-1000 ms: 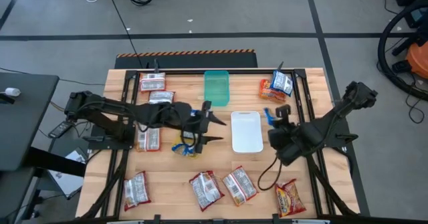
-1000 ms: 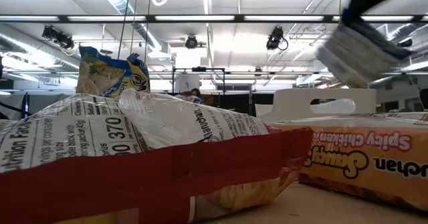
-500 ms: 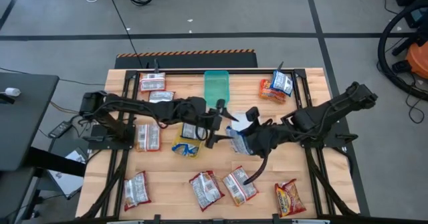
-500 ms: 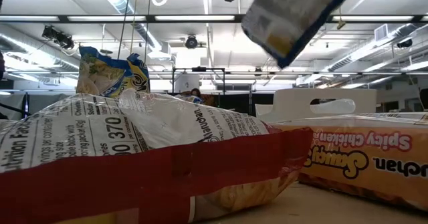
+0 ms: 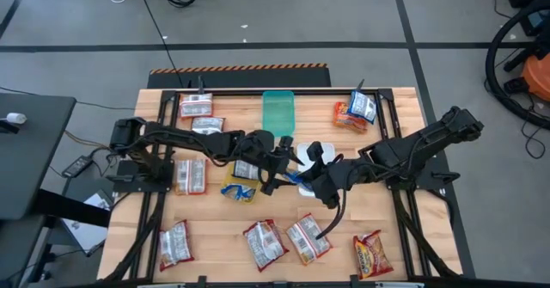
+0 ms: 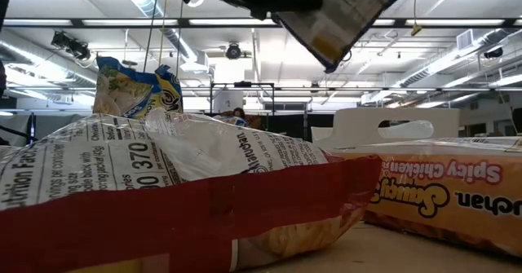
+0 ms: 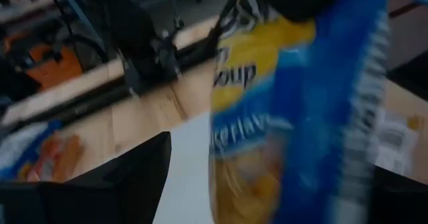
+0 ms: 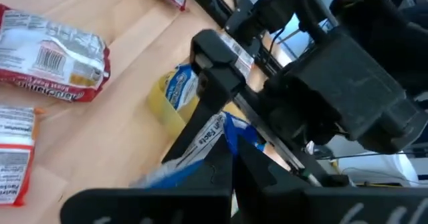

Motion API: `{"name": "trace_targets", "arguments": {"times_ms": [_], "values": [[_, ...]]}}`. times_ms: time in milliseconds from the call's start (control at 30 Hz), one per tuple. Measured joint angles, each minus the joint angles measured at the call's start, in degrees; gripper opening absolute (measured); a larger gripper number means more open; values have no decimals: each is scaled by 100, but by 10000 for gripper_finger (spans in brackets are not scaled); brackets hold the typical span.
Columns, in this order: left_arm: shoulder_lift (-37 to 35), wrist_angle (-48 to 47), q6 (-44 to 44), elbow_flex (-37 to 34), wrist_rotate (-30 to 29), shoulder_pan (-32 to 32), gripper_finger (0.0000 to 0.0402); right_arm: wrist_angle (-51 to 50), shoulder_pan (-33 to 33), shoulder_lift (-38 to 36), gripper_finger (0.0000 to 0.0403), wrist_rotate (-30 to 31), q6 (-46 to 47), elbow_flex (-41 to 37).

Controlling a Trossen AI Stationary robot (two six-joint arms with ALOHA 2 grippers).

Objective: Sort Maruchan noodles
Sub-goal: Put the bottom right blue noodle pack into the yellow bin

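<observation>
Mid-bench, above the white tray (image 5: 320,185), the right tool (image 5: 302,174) is clamped on a blue packet (image 6: 338,12) held in the air. The left tool (image 5: 277,162) meets it, fingers apart around the packet. If either releases early, the crinkly packet could slip and fall.

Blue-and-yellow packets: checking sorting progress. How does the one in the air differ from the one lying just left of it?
The raised packet is clamped in the right gripper and hangs tilted; the lying packet is ungripped and rests in the yellow tray. Both are blue and yellow.
</observation>
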Motion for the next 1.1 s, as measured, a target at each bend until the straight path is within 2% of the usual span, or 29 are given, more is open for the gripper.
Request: {"name": "trace_targets", "arguments": {"times_ms": [200,333,467,600,667,767,967,1100], "values": [[15,-57,65,0,-14,-46,258,-34,-74,0,13,5,241,-55],[15,-92,91,0,-259,-40,192,103,-119,0,29,71,434,-55],[13,-299,143,-7,-391,-39,128,362,-78,-2,63,344,437,-55],[-81,-676,148,-7,-667,-62,116,613,42,-41,101,438,422,-55],[-244,-1121,151,2,-932,-110,116,610,119,-133,118,654,451,-55],[-543,-2323,53,337,-1297,-229,124,345,228,-340,132,931,802,-55],[-937,-5490,-858,1005,-1676,-335,125,-683,252,-553,133,839,2084,-78],[-968,-6272,-1334,845,-1682,-201,124,-719,272,-503,132,843,2585,-350]]}}
